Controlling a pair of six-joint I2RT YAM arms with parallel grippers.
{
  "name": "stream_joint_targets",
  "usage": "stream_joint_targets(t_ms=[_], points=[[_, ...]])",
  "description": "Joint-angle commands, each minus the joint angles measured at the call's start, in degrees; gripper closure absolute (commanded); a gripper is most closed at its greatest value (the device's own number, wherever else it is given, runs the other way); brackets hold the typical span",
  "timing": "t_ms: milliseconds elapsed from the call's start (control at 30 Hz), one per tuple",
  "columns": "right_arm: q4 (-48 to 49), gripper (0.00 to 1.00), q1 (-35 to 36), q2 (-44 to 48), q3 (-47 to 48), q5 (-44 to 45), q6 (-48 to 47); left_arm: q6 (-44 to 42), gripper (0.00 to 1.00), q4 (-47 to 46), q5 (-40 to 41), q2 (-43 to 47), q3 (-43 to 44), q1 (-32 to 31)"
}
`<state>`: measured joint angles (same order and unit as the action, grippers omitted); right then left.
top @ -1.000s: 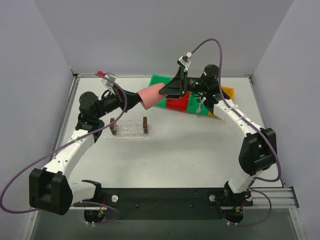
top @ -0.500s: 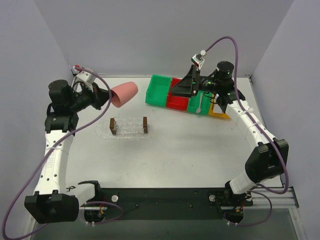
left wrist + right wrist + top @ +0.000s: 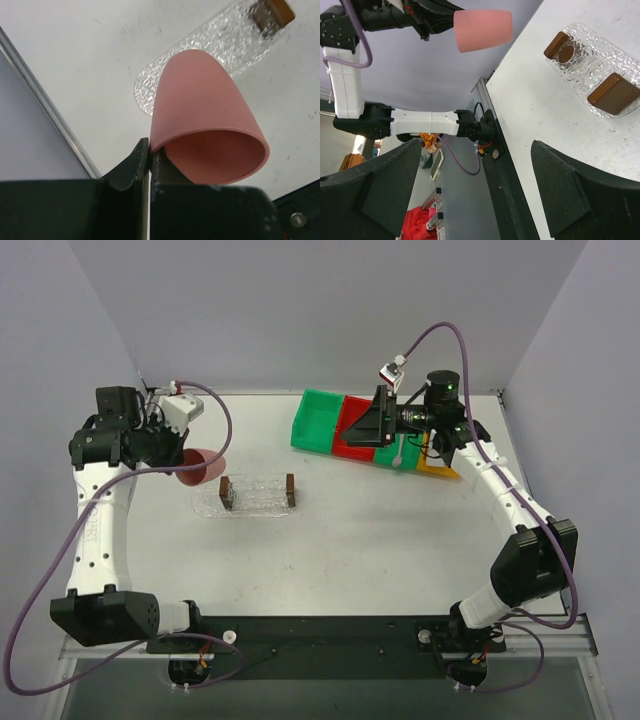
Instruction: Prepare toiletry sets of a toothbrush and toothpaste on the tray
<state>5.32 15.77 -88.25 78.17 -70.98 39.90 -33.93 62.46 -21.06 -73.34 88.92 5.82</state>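
Overhead, the left end effector is gripping a pink cup just left of the tray, which is lying on the white tabletop with a brown block at each short end. The left wrist camera is showing the grasp closest: both fingers are pinching the cup's rim, with the cup tilted on its side. Across the tabletop, the right end effector is hovering over the green, red and yellow bins. Its wrist view is showing what the overhead cannot: the fingers are spread wide, holding nothing. A thin pale stick, seemingly the toothbrush, is lying among the bins, in the green compartment between the red and yellow ones.
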Motion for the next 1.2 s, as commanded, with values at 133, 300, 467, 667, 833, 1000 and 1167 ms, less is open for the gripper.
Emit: stream_joint_targets(t_ms=[133, 300, 467, 667, 833, 1000, 1167], points=[[0.6, 0.14, -0.7, 1.0, -2.1, -1.7, -3.7, -7.8, 1.0, 14.1, 8.3, -12.5, 9.0, 2.3], [0.6, 0.15, -1.3, 1.1, -3.4, -1.9, -4.4, -8.3, 1.0, 14.7, 10.0, -18.7, 10.7, 2.5], [0.7, 0.15, -1.4, 1.2, -3.9, -2.0, -4.5, -8.7, 1.0, 15.5, 11.1, -25.6, 12.9, 2.6], [0.8, 0.15, -1.5, 1.0, -4.0, -2.0, -4.4, -8.2, 1.0, 15.2, 11.9, -31.8, 16.2, 2.5], [0.8, 0.15, -1.5, 0.5, -4.0, -2.1, -4.4, -7.4, 1.0, 15.5, 12.8, -35.8, 17.9, 2.4], [0.9, 0.15, -1.6, 0.4, -4.1, -2.1, -4.5, -6.6, 1.0, 15.5, 13.6, -39.5, 19.3, 2.0], [0.7, 0.15, -1.8, 0.4, -4.2, -2.1, -4.7, -5.6, 1.0, 15.9, 14.6, -42.4, 21.1, 0.9]])
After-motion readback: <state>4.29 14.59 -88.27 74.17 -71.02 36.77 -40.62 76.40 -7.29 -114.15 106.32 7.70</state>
